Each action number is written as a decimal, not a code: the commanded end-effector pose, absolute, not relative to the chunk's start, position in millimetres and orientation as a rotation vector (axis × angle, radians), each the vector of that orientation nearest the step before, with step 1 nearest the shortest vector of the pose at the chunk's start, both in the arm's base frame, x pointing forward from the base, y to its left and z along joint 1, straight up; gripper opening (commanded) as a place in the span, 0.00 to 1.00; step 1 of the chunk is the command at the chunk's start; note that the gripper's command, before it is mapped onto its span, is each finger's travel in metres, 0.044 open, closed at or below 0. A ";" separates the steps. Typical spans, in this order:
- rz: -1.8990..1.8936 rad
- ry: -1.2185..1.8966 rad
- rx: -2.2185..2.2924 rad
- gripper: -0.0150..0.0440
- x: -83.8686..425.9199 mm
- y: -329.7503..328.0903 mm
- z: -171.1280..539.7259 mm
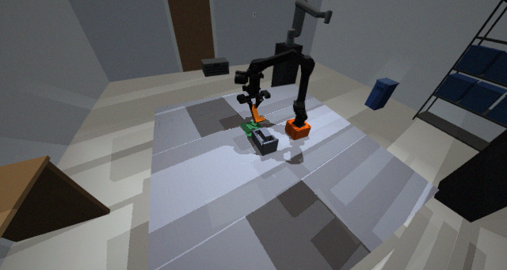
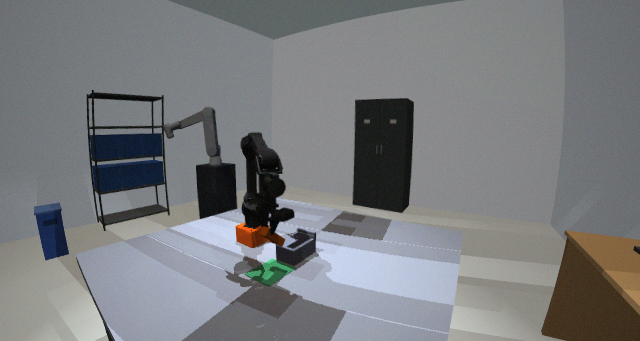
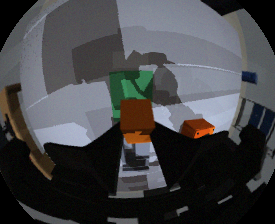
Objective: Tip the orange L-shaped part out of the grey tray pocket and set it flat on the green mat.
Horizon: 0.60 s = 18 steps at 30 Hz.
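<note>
The orange L-shaped part (image 1: 257, 115) (image 2: 275, 239) (image 3: 137, 115) hangs tilted in the air, clear of the tray, with its L-shaped end lower. My gripper (image 1: 253, 106) (image 2: 272, 232) (image 3: 136, 123) is shut on its upper end. The grey tray (image 1: 270, 147) (image 2: 295, 254) stands on the table, its pocket empty; part of it shows between the fingers in the wrist view. The green mat (image 1: 246, 127) (image 2: 281, 267) (image 3: 144, 77) lies flat beside the tray, partly in shadow. The part is above the mat's tray side in the top view.
The arm's orange base block (image 1: 298, 130) (image 2: 250, 235) (image 3: 198, 128) stands on the table near the tray, to its right in the top view. A grey arm on a black pedestal (image 1: 283, 70) (image 2: 216, 190) stands beyond the table.
</note>
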<state>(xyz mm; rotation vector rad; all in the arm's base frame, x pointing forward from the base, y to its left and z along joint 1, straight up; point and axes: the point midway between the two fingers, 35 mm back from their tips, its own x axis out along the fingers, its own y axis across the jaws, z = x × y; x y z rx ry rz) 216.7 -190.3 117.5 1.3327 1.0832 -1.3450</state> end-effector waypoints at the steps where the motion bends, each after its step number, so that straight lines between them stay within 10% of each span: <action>1: -1.338 1.083 1.334 0.25 214.0 -206.4 118.6; 18: -1.338 1.083 1.334 0.25 213.5 -210.6 101.0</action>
